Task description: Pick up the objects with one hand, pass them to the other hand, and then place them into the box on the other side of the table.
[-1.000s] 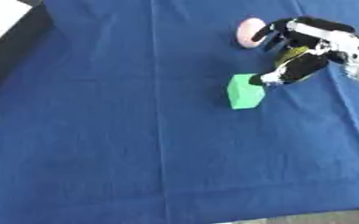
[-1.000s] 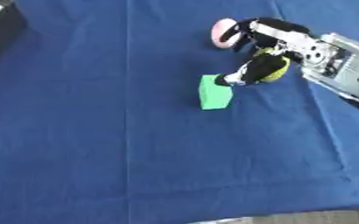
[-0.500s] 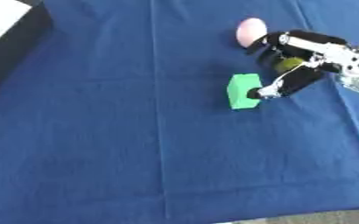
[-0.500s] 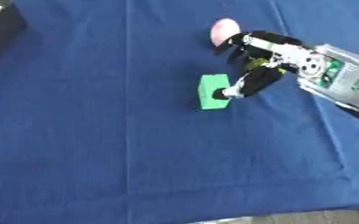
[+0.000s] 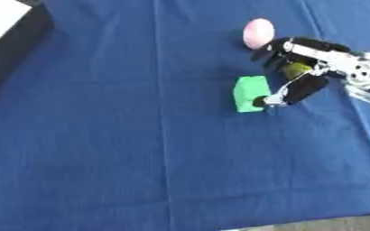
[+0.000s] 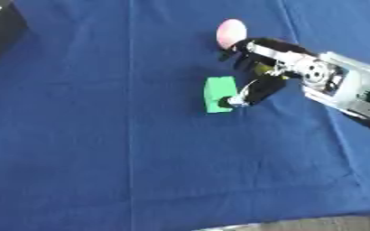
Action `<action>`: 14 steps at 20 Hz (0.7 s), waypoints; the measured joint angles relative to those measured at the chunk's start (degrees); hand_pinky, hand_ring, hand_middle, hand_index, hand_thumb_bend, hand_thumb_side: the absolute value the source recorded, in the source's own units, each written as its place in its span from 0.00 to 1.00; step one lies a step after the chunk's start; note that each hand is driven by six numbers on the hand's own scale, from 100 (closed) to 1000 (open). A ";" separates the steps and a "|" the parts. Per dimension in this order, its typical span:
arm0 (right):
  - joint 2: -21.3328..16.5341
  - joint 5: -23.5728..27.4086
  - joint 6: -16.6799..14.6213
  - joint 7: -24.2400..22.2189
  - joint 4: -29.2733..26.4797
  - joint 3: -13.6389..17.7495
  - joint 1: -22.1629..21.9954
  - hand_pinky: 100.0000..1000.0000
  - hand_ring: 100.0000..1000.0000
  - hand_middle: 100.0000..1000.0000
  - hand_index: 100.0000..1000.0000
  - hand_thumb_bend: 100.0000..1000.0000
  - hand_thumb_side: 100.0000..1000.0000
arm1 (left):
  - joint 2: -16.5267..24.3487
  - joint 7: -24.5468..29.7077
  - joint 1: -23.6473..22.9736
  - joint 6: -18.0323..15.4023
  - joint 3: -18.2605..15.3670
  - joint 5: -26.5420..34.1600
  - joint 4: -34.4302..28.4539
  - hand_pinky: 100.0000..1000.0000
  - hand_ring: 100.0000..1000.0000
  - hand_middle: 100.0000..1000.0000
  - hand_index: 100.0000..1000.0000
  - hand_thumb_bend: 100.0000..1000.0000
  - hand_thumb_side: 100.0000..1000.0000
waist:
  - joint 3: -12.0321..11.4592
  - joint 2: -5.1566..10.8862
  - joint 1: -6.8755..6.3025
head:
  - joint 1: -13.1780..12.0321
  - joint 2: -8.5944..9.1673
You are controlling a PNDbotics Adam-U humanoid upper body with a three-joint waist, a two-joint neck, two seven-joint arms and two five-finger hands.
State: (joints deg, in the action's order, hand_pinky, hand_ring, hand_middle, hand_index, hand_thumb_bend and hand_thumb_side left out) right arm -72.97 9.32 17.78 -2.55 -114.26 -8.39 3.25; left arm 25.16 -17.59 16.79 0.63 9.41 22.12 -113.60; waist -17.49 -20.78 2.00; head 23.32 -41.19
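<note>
One robot hand (image 5: 302, 74) is in view, the right one, reaching in from the right edge over a surface (image 5: 141, 158) covered in blue cloth. Its arm slants up from the right edge toward the upper middle. The fingers are spread and partly bent, and one dark fingertip (image 5: 261, 101) touches the right side of a green block (image 5: 250, 93) lying on the cloth; nothing is enclosed in the grasp, so the robot hand reads as open. A pink ball (image 5: 258, 32) rests on the cloth just beyond the hand, close to its upper fingers. A small yellowish patch shows between the fingers, too unclear to identify.

The right eye view shows more of the silver forearm (image 6: 350, 88) behind the wrist, which the left eye view crops at its right edge. The left eye view shows more of the box (image 5: 11, 31) at the far left corner, dark-sided with a pale top; both views cut it off.
</note>
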 measured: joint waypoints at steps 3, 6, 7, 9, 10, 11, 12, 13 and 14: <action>0.04 -0.55 0.84 0.04 0.00 -0.63 -0.06 0.78 0.77 0.85 0.80 0.56 0.09 | 0.00 0.03 0.01 0.03 0.02 0.00 0.00 0.69 0.48 0.51 0.70 0.05 0.79 | -0.11 -0.07 0.00 | 0.01 0.00; 0.05 -0.59 1.66 0.33 0.00 -1.21 -0.21 0.79 0.77 0.85 0.80 0.56 0.08 | 0.00 0.04 0.01 0.04 0.02 0.00 0.00 0.69 0.49 0.51 0.70 0.05 0.79 | -0.15 -0.12 -0.01 | 0.05 0.00; 0.06 -0.59 1.84 0.44 0.00 -1.37 -0.22 0.79 0.77 0.85 0.80 0.56 0.08 | 0.00 0.04 0.01 0.04 0.03 0.00 0.00 0.69 0.49 0.51 0.70 0.05 0.79 | -0.16 -0.13 -0.01 | 0.06 0.00; 0.08 -0.62 2.15 0.68 0.00 -1.73 -0.36 0.80 0.77 0.85 0.80 0.56 0.08 | 0.00 0.04 0.02 0.04 0.03 0.00 0.00 0.69 0.49 0.51 0.70 0.05 0.79 | -0.17 -0.16 -0.01 | 0.16 0.00; 0.10 -0.77 2.26 0.79 0.00 -1.91 -0.64 0.81 0.77 0.85 0.80 0.55 0.08 | 0.00 0.04 0.04 0.04 0.03 0.00 0.00 0.69 0.49 0.51 0.70 0.05 0.79 | -0.17 -0.18 -0.01 | 0.21 0.00; 0.16 -0.94 2.35 0.94 0.00 -2.00 -0.84 0.81 0.77 0.85 0.80 0.55 0.08 | 0.00 0.04 0.06 0.04 0.04 0.00 0.00 0.69 0.49 0.51 0.70 0.05 0.79 | -0.17 -0.21 -0.01 | 0.25 0.01; 0.23 -1.06 2.47 1.11 0.00 -2.11 -0.96 0.81 0.77 0.85 0.80 0.55 0.08 | 0.00 0.04 0.09 0.04 0.06 0.00 0.00 0.69 0.49 0.51 0.70 0.05 0.79 | -0.18 -0.25 -0.01 | 0.27 0.01; 0.31 -1.13 2.62 1.27 0.00 -2.25 -1.07 0.81 0.77 0.85 0.79 0.55 0.08 | 0.00 0.04 0.10 0.04 0.12 0.00 0.00 0.69 0.49 0.51 0.70 0.05 0.79 | -0.18 -0.32 -0.01 | 0.28 0.02; 0.45 -1.22 2.74 1.42 0.00 -2.29 -1.19 0.80 0.77 0.84 0.79 0.54 0.08 | 0.00 0.04 0.11 0.04 0.19 0.00 0.00 0.69 0.49 0.51 0.70 0.05 0.79 | -0.20 -0.40 -0.01 | 0.28 0.02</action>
State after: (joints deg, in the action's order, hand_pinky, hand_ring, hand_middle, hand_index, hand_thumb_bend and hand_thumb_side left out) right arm -72.52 8.10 20.52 -1.13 -114.26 -10.69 2.06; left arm 25.16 -17.56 16.90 0.66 9.60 22.12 -113.60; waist -17.69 -21.18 1.99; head 23.61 -41.17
